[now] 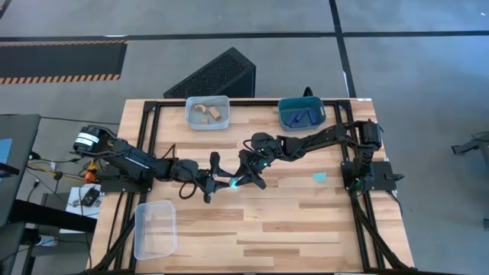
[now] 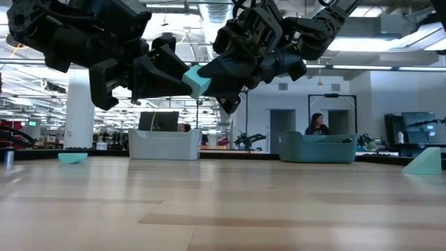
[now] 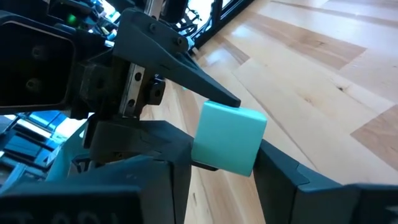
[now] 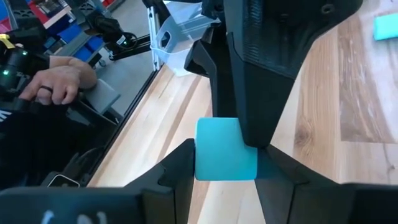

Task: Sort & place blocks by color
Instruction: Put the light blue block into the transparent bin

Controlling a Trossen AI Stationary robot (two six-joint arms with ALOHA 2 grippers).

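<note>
Both grippers meet above the middle of the light wooden slatted table [image 1: 306, 229], clear of its surface. The right gripper [image 4: 225, 163] is clamped on a small cyan cube-shaped block [image 4: 225, 149]. The left gripper [image 3: 219, 163] has its fingers on either side of that same block; whether they press it cannot be told.

A second cyan block [image 1: 319, 177] lies flat on the table near the right arm's base. At the far edge, a clear plastic bin [image 1: 208, 112] contains tan wooden pieces [image 1: 206, 111]. Beside it, a teal bin [image 1: 302, 112] contains dark blue slim bars [image 1: 303, 118]. Another clear plastic tub [image 1: 155, 228] stands at the near left.

A person's hand [image 4: 61, 84] rests beyond the table edge.
</note>
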